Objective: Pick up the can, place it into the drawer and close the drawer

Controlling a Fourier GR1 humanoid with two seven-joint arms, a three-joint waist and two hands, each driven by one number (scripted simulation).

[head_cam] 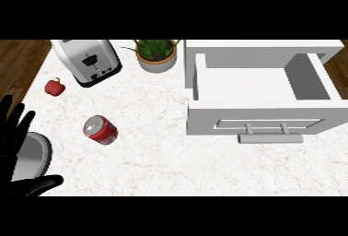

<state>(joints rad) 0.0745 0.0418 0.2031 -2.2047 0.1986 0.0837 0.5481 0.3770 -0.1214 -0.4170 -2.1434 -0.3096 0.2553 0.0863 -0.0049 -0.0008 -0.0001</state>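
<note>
A red can with a silver top stands on the white marble counter, left of the middle. To its right a white drawer is pulled open; its inside holds nothing and a grey bar handle runs along its front. My left hand rests open at the left edge, fingers up, thumb low near the bottom. It is apart from the can, which lies to its right. My right hand does not show.
A silver toaster stands at the back left, with a potted green plant beside it. A small red bell pepper lies behind the can, and wooden floor shows past the counter's left edge.
</note>
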